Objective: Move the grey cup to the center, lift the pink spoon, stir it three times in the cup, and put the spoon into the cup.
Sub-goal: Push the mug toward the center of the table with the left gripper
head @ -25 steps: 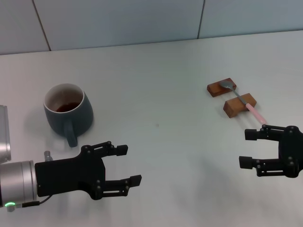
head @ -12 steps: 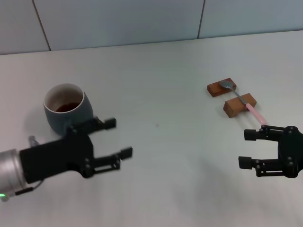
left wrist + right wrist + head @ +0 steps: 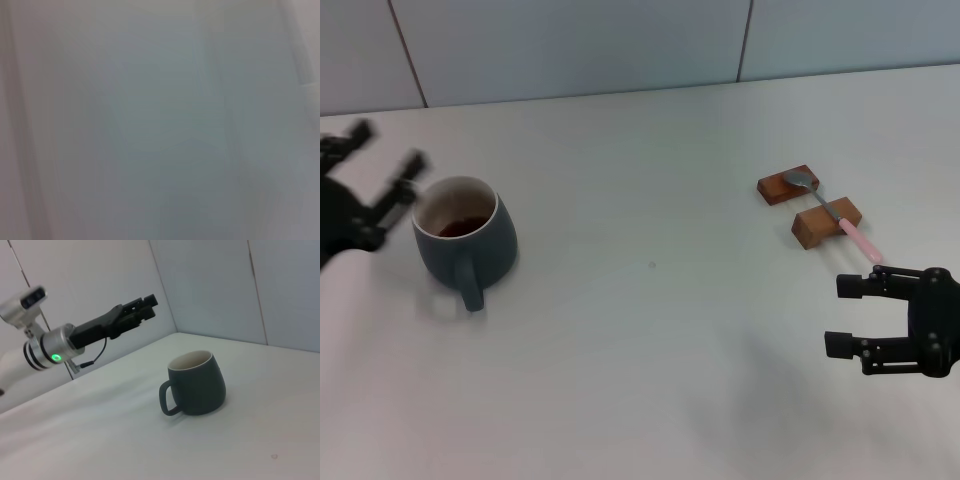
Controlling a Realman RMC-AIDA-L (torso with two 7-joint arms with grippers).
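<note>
The grey cup (image 3: 464,239) stands far out on the left side of the white table (image 3: 650,330), its handle turned toward the robot, dark liquid inside, and not yet at the centre. The left gripper (image 3: 365,190) hangs in the air just beside the cup's far left rim, its fingers spread apart and holding nothing; from the right wrist view it sits clearly above the cup (image 3: 196,383) rather than around it. The step in hand looks like getting a grip on the cup to shift it. To do that well, the gripper should come down low enough to close on the body or the rim, squarely, then slide or carry the cup level so the liquid does not slop over. The pink spoon (image 3: 840,219) lies well apart on the right, resting across two wooden blocks (image 3: 807,206). The right gripper (image 3: 848,314) waits just near the spoon's handle end, fingers apart and empty.
</note>
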